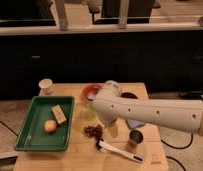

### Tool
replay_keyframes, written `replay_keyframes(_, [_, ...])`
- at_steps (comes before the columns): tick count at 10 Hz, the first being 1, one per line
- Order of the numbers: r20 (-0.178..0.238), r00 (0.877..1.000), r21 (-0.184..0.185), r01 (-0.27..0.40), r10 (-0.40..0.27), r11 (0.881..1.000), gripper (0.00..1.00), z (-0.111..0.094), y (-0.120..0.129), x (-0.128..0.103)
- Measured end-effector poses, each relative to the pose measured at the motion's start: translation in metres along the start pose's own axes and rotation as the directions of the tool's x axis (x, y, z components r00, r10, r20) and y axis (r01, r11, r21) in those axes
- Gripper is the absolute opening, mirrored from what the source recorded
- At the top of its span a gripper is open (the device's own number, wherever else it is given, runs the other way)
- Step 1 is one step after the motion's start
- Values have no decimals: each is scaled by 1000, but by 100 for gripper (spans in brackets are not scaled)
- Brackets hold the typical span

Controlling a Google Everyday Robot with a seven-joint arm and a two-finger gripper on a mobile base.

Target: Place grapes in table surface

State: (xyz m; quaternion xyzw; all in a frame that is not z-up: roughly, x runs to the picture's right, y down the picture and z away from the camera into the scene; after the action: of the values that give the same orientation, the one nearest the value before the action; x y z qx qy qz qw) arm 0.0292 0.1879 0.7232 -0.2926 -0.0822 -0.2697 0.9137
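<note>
Dark cabinets behind, light wooden table (83,159) in front. Grapes (93,131) sit on the bare table top, just right of the green tray (26,145) that holds an orange fruit (50,126) and a tan block (58,115), with a white-handled utensil (121,150) just below-right of them and a metal cup (136,137) further right. White arm (155,112) reaches in from the right, gripper (112,129) hangs low just right of the grapes; can't tell whether it's apart or together.

1 claw (112,131) beside 1 grape cluster (93,131)
</note>
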Motion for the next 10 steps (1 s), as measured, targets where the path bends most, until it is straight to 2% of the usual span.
replay_keyframes(3, [13,1000,-10,5,-5,1000,80,15,-7,-14])
replay_keyframes(10, [52,999,-31,1,1,1000,80,39,-13,-20])
